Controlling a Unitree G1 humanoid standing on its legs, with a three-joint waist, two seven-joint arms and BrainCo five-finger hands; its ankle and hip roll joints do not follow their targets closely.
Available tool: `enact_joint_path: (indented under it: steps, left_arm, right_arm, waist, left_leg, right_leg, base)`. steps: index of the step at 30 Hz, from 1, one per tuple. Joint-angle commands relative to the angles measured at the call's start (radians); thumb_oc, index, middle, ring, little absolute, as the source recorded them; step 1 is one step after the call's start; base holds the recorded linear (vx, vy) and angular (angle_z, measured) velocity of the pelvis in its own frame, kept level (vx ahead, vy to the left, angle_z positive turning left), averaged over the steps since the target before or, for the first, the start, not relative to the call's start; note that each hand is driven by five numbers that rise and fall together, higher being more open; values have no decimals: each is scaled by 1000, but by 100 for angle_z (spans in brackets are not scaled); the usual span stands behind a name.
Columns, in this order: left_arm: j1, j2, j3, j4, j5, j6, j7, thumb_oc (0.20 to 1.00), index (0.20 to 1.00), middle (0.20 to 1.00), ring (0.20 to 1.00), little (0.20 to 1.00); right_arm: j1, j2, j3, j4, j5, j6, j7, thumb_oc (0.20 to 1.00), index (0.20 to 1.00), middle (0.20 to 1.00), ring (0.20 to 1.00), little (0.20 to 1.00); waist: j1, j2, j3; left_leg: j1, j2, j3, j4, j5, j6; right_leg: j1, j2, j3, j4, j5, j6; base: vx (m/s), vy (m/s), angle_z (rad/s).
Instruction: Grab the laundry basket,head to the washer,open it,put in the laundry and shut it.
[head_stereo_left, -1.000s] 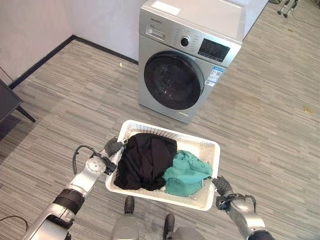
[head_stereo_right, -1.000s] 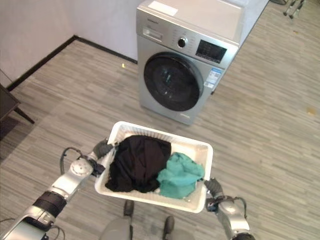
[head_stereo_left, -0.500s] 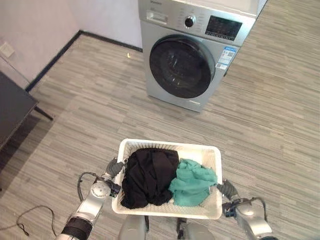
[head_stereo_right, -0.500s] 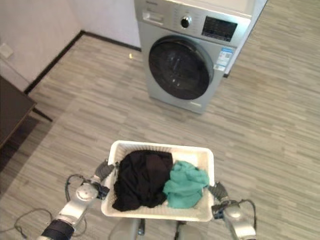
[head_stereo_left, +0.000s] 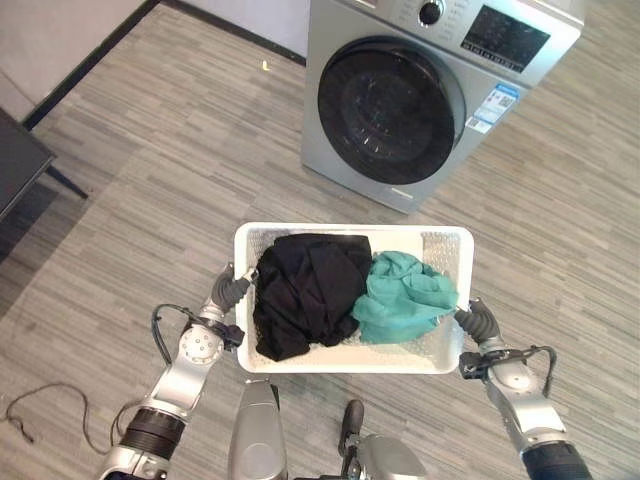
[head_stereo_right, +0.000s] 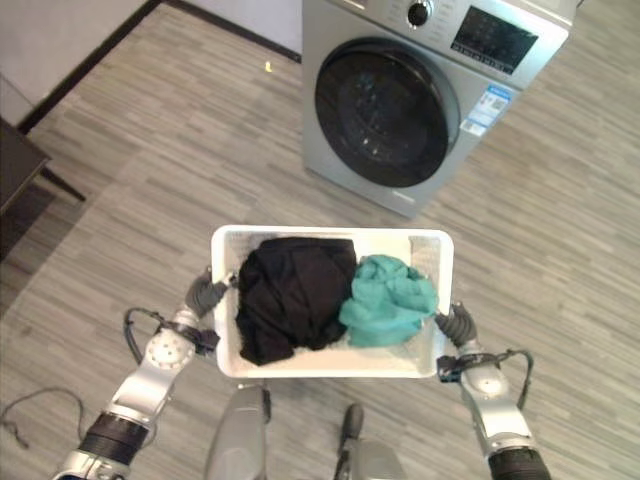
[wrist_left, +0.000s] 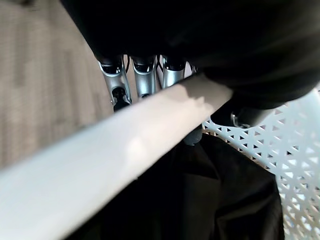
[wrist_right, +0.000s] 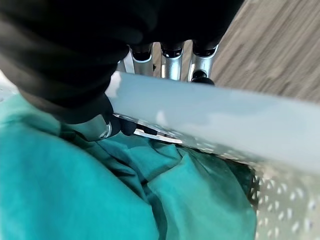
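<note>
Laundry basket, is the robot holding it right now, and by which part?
Yes. The left hand and right hand grip the white laundry basket by the rims of its two short ends.

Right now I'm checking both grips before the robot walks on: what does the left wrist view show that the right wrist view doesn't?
Left wrist view: the left hand with fingers curled round the laundry basket rim, thumb inside, and the black garment lying against the mesh wall. Right wrist view: the right hand gripping its rim the same way, beside the teal garment. Both share the white basket rim crossing the view and striped wood floor past the fingers.
</note>
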Motion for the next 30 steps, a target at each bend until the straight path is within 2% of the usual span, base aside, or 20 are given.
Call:
enact_joint_path:
  steps: [1,2,3,5,7,8,9,10,11,15,16,17,19,20,23,25,26,28,29,30]
  left_arm:
    - [39,158,216,-72,36,-67,77,200,200,200,200,200]
    - [55,170,235,-86,40,-61,75,200,200,200,200,200]
    - [59,179,247,-93,52,-57,77,200,200,200,200,200]
    - [64,192,267,-97,72,-56,77,200,200,200,200,200]
    - [49,199,274,-89,81,-58,84,200,200,200,200,200]
    - [11,204,278,-84,96,-61,100,200,200,200,200,200]
    - [10,204,277,-83,96,-61,100,200,200,200,200,200]
    - [-34,199,269,-71,111,-63,112,200,200,200,200,200]
    - [-58,196,260,-62,118,-65,117,200,200,200,200,200]
    - [-110,194,243,-44,132,-65,129,200,200,200,200,200]
    - [-140,189,228,-33,133,-67,135,200,200,200,200,200]
    - [-140,184,226,-27,135,-70,144,200,200,200,200,200]
    - [-134,180,234,-23,145,-71,160,200,200,200,200,200]
    - [-106,187,271,-39,184,-70,193,200,200,200,200,200]
    - [35,184,382,-132,211,-78,219,200,200,200,200,200]
    - [167,180,481,-225,228,-86,223,200,200,200,200,200]
    - [210,176,528,-256,225,-93,230,200,200,200,200,200]
    - [265,158,573,-305,217,-96,218,200,200,200,200,200]
    - [290,143,608,-333,208,-102,213,200,200,200,200,200]
    - [294,141,613,-339,208,-101,210,200,200,200,200,200]
  right_arm:
    - [14,-65,-151,28,7,-60,-34,200,200,200,200,200]
    - [16,-58,-147,18,0,-53,-27,200,200,200,200,200]
    - [20,-54,-152,7,-4,-48,-19,200,200,200,200,200]
    - [27,-60,-166,-21,-10,-47,-12,200,200,200,200,200]
    - [27,-69,-172,-31,-13,-47,-13,200,200,200,200,200]
    - [29,-84,-188,-47,-15,-51,-17,200,200,200,200,200]
    - [30,-84,-188,-48,-15,-51,-16,200,200,200,200,200]
    - [37,-103,-203,-67,-23,-56,-21,200,200,200,200,200]
    - [41,-111,-213,-81,-27,-55,-21,200,200,200,200,200]
    - [46,-129,-241,-111,-35,-57,-33,200,200,200,200,200]
    - [72,-149,-266,-140,-42,-62,-33,200,200,200,200,200]
    - [90,-155,-277,-155,-45,-61,-33,200,200,200,200,200]
    - [107,-165,-286,-177,-53,-65,-31,200,200,200,200,200]
    - [158,-174,-332,-245,-70,-82,-29,200,200,200,200,200]
    - [289,-143,-435,-349,-59,-114,-24,200,200,200,200,200]
    - [371,-119,-486,-410,-40,-125,-6,200,200,200,200,200]
    - [389,-112,-502,-420,-26,-132,0,200,200,200,200,200]
    - [398,-118,-513,-434,-18,-131,0,200,200,200,200,200]
    - [394,-123,-528,-445,-5,-134,8,200,200,200,200,200]
    - [393,-124,-528,-445,-4,-134,9,200,200,200,200,200]
  waist:
    - [14,10,-145]
    - [11,14,-141]
    - [3,18,-136]
    - [-18,24,-124]
    - [-38,23,-114]
    - [-62,21,-104]
    - [-62,22,-103]
    - [-91,16,-97]
    - [-98,17,-93]
    - [-125,10,-97]
    - [-155,-2,-114]
    - [-168,-11,-125]
    - [-175,-7,-134]
    - [-195,9,-152]
    - [-189,14,-165]
    - [-183,3,-169]
    - [-175,6,-171]
    - [-170,-7,-177]
    - [-147,-18,-173]
    - [-149,-24,-174]
  left_leg:
    - [48,4,17,37,-123,42]
    - [92,3,46,25,-143,52]
    - [127,1,64,9,-154,56]
    - [186,-16,79,-29,-168,58]
    - [231,-28,94,-52,-188,51]
    - [278,-33,104,-69,-218,37]
    - [280,-32,104,-69,-218,36]
    - [323,-38,104,-74,-250,22]
    - [337,-36,105,-71,-265,17]
    - [385,-35,103,-63,-304,9]
    - [422,-39,92,-53,-340,5]
    - [431,-47,86,-41,-342,5]
    - [441,-38,87,-11,-335,-1]
    - [460,1,90,41,-294,-19]
    - [409,74,80,253,-103,-70]
    - [352,105,46,372,-20,-81]
    - [340,124,35,383,4,-84]
    - [301,128,25,397,13,-77]
    - [233,121,1,378,-56,-55]
    - [225,114,4,379,-50,-49]
  right_leg:
    - [-91,-69,10,302,78,53]
    - [-123,-102,-26,343,95,58]
    - [-153,-109,-55,354,98,54]
    - [-213,-83,-94,329,76,59]
    - [-241,-62,-128,233,61,60]
    - [-276,-55,-160,93,68,64]
    - [-273,-54,-161,90,69,64]
    - [-321,-50,-149,-18,99,83]
    - [-323,-44,-143,-73,119,93]
    - [-344,-33,-127,-144,163,114]
    - [-340,-15,-80,-142,176,115]
    - [-337,-10,-51,-135,193,105]
    - [-331,11,-30,-121,198,96]
    - [-309,68,-14,-103,182,76]
    - [-238,140,-24,-123,144,16]
    - [-201,177,-14,-149,127,-30]
    - [-183,199,-6,-160,108,-37]
    - [-163,196,2,-179,104,-46]
    - [-124,193,21,-195,84,-46]
    - [-129,185,21,-198,91,-45]
  base:
    - [260,309,-47]
    - [305,284,-59]
    - [314,258,-64]
    - [302,184,-40]
    - [324,70,-14]
    - [278,4,4]
    - [424,-45,20]
    - [343,-69,18]
    - [493,-98,12]
    - [311,-89,12]
    - [393,-121,25]
    - [527,-171,27]
    - [332,-128,30]
    - [428,-217,28]
    - [401,-329,-35]
    - [271,-288,-75]
    - [240,-211,-66]
    - [206,-103,-28]
    - [166,-33,-21]
    - [355,-2,-19]
